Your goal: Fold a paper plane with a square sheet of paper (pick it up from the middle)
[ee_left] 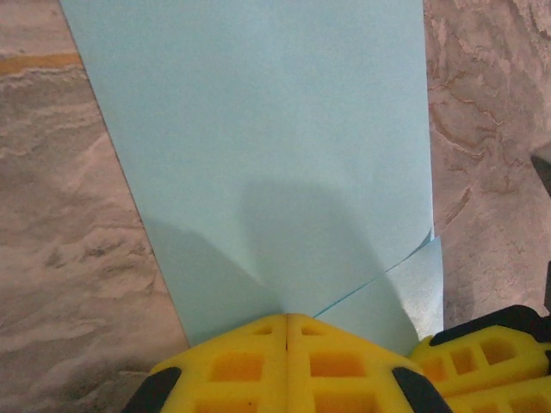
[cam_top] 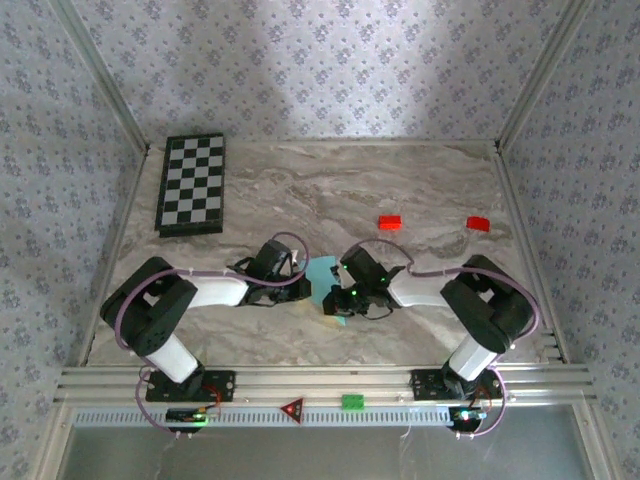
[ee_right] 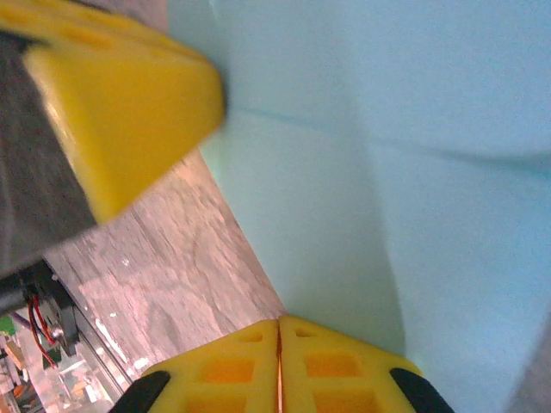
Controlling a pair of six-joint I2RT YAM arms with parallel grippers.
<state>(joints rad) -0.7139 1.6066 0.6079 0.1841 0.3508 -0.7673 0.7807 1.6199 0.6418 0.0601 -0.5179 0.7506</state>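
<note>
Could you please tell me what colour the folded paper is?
The paper is plain light cyan-blue; the left wrist view shows it best.

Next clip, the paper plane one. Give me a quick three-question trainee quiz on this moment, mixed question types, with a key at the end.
1. True or false: the chessboard lies at the far left of the tabletop, apart from the paper plane.
2. How many small red blocks lie on the tabletop?
3. The left gripper and right gripper have their jaws: A both wide open, B both shut, C one open and one shut.

Key: 1 true; 2 two; 3 B.
</note>
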